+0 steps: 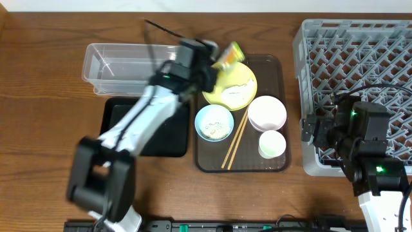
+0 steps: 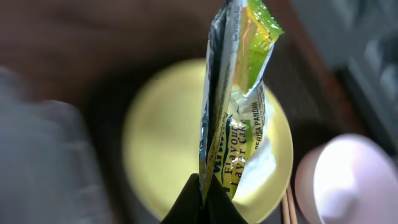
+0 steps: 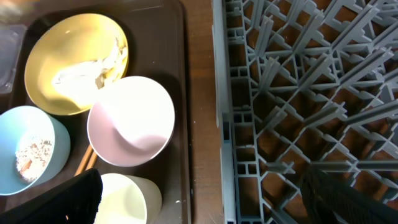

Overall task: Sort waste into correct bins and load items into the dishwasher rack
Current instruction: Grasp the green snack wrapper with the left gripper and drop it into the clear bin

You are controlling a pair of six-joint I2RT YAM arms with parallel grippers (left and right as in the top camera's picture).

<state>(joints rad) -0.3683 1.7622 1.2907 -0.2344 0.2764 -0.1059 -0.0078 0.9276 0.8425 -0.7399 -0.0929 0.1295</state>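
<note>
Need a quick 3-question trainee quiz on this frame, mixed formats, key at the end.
1. True or false: the left gripper is shut on the wrapper.
2. The rice grains lie in: A) the light blue bowl; B) the pink bowl; C) the white cup.
3. Fill in: the right gripper, jaws open, hangs over the edge of the ___.

Key
1. True; it pinches the wrapper's bottom edge.
2. A.
3. dishwasher rack.
</note>
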